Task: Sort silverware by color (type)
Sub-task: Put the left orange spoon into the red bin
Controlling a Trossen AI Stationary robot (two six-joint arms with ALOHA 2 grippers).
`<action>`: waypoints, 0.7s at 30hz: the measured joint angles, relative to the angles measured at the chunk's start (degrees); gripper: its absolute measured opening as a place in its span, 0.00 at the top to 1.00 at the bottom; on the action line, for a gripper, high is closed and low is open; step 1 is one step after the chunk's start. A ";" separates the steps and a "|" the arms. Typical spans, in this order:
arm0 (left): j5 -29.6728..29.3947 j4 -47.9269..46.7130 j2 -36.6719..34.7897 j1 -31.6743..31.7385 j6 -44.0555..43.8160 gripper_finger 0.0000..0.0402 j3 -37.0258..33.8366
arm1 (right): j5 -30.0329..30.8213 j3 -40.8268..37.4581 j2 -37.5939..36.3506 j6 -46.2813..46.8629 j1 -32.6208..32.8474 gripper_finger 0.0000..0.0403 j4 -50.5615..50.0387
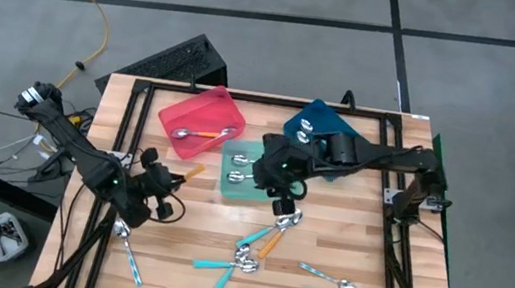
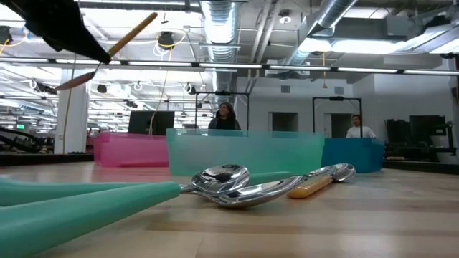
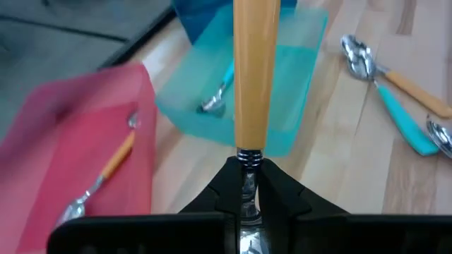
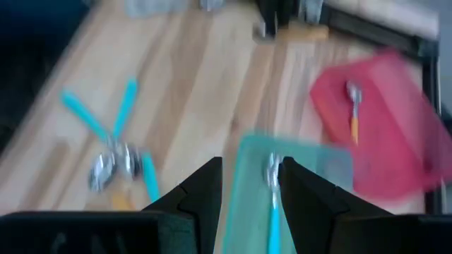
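Left wrist view shows the left gripper (image 3: 248, 185) clenched on the metal neck of an orange-handled spoon (image 3: 248, 70), the handle sticking straight out ahead of the fingers, toward the red tray (image 3: 42, 141) and teal tray (image 3: 296, 92). That grip looks sound: the spoons are light, rigid and slick, so a pinch near the neck or mid-handle should hold better than one on the polished bowl.

From above, the right gripper (image 1: 283, 190) hangs over the teal tray's near edge with its fingers parted around nothing, a teal spoon (image 4: 272, 204) lying below them. The remaining silverware (image 1: 252, 254) lies scattered and partly overlapped on the table (image 1: 410, 277), so some handles are covered. The held spoon's bowl sticks out past the fingers, opposite the handle, and the blue tray (image 1: 317, 117) sits mostly under the right arm, so its contents are hard to read.
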 joint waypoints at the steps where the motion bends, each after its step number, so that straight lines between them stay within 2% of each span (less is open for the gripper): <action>1: -0.37 0.11 -0.32 -0.13 0.44 0.97 0.00 | -0.89 -3.94 -2.20 0.13 -0.38 0.60 3.38; 3: -0.77 1.04 -0.79 -0.17 1.90 0.97 0.00 | -1.67 -12.69 -6.00 1.64 -1.19 0.60 11.63; 6: -2.10 2.75 -0.95 -0.17 4.16 0.96 0.00 | -1.84 -27.95 -11.88 4.86 -2.03 0.60 29.29; 8: -3.35 5.69 -1.02 -0.13 7.09 0.96 0.00 | -1.77 -37.42 -14.53 7.67 -2.36 0.60 46.55; 13: -3.75 16.57 -1.06 0.23 19.32 0.96 0.00 | -2.42 -54.69 -14.98 6.11 -1.85 0.60 80.16; 16: -1.55 22.92 -1.07 1.32 26.04 0.96 0.00 | -2.96 -58.11 -11.40 6.34 -1.79 0.60 93.20; 21: 1.46 29.98 -0.92 3.72 34.05 0.96 0.02 | -3.87 -56.89 -6.14 6.02 -1.95 0.58 97.99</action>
